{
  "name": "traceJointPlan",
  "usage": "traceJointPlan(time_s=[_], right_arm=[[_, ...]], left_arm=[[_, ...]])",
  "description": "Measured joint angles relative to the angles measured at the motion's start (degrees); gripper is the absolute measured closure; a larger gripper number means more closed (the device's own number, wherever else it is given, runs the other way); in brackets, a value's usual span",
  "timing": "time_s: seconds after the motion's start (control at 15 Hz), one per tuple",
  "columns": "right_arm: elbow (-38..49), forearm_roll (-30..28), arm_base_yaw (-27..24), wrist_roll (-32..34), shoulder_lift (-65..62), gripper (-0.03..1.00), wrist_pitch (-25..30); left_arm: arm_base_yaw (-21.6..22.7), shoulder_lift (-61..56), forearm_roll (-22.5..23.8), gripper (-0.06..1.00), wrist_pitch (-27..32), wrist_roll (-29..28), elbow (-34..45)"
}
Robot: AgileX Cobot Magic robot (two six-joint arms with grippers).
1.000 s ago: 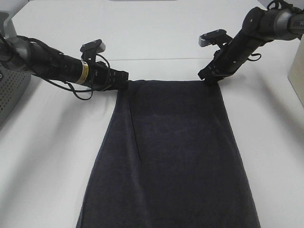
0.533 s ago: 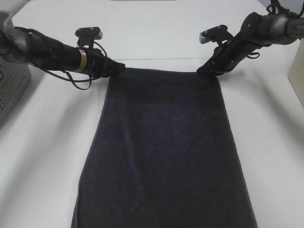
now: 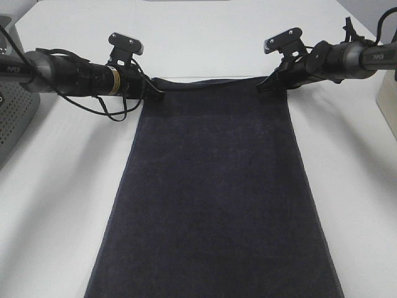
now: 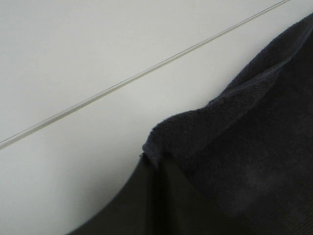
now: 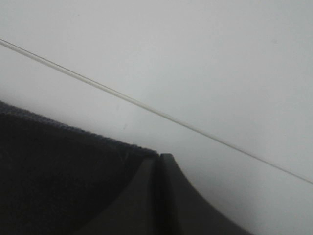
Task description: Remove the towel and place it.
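Stretched flat across the white bench (image 3: 56, 205), the dark navy towel (image 3: 214, 198) is seen held at its two far corners by a pair of black arms reaching in from either side. At the towel's far left corner, the left pincer (image 3: 156, 92) is pressed together on the cloth; in the left wrist view the terry edge (image 4: 195, 129) is seen bunched up and gripped between the dark fingers (image 4: 146, 200). At the far right corner, the right pincer (image 3: 265, 84) is likewise clamped on the hem, the closed fingers (image 5: 161, 196) meeting right at the towel's edge (image 5: 73, 171) in the right wrist view. Between the two grips the far hem is drawn nearly straight, lying close to a thin seam line (image 3: 205, 77) in the bench. From there the cloth is spread toward the camera, widening until it is cut off by the lower border. A grey perforated basket (image 3: 13, 121) is partly visible at the left edge, well apart from the towel.
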Motion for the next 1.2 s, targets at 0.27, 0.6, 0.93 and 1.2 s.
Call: traceJointPlan(time_s=[0.27,0.6,0.93,1.2], right_arm=[[0.1,0.1,1.5,0.0,1.5,0.94,-5.2],[-0.1,0.1,1.8,-0.1,1.0,0.30,-5.9],[0.1,1.6,1.8,0.6,-4.8,0.24,0.7],[0.1,4.9,1.8,7.3,-15.4,0.24,13.3]], left_arm=[[0.0,2.1,-23.5,0.83,0.3,23.4,0.0],[0.9,2.3,-34.1,0.09,-0.1,32.8,-0.1],[2.5,-2.1,-35.5,0.06,7.8,29.7,-0.1],[2.7,-13.3,-39.6,0.07,25.4,25.2,-3.9]])
